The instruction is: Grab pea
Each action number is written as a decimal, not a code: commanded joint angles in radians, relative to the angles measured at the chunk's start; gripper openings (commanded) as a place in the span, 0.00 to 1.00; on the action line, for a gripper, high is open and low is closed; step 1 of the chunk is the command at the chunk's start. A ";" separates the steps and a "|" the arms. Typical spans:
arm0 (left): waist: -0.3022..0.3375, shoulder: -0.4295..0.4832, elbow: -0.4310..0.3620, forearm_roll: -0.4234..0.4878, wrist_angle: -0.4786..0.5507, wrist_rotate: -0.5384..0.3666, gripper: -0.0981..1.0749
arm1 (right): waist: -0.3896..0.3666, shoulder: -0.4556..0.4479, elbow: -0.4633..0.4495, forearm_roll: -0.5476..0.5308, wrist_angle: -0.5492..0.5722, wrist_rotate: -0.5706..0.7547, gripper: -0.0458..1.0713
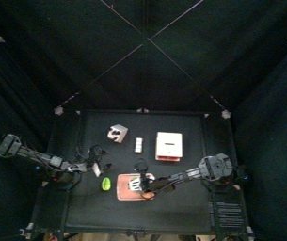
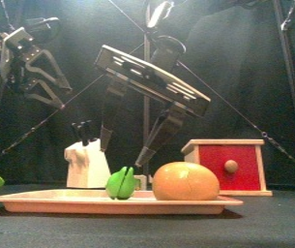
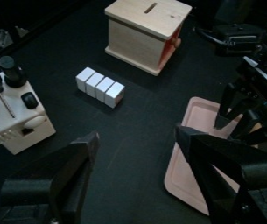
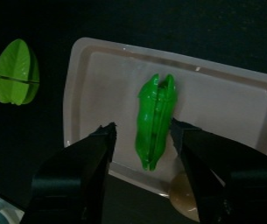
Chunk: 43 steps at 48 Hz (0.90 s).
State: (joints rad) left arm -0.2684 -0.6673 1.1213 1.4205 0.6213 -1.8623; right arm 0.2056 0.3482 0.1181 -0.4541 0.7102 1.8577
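Observation:
The pea (image 4: 154, 118) is a bright green pod lying on the orange-red tray (image 4: 229, 96). In the front view the pea (image 2: 120, 182) sits on the tray (image 2: 59, 201) next to an orange ball (image 2: 186, 181). My right gripper (image 4: 145, 133) is open just above the pea, one jaw on each side, not touching it. In the top view my right gripper (image 1: 143, 185) reaches over the tray (image 1: 123, 193) from the right. My left gripper (image 3: 142, 162) is open and empty, hovering left of the tray (image 3: 206, 140).
A plump green toy star fruit lies on the table just outside the tray. Behind stand a red-sided wooden box (image 2: 227, 165), a white block with black knobs (image 3: 13, 109) and a row of small white cubes (image 3: 101, 86).

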 commanded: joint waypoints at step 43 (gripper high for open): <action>0.003 0.000 -0.018 -0.014 0.003 -0.008 0.94 | -0.008 -0.017 -0.017 -0.005 -0.031 0.000 0.82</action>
State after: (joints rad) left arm -0.2669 -0.6657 1.1213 1.4005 0.6228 -1.8699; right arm 0.2025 0.3513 0.1181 -0.4571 0.6826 1.8577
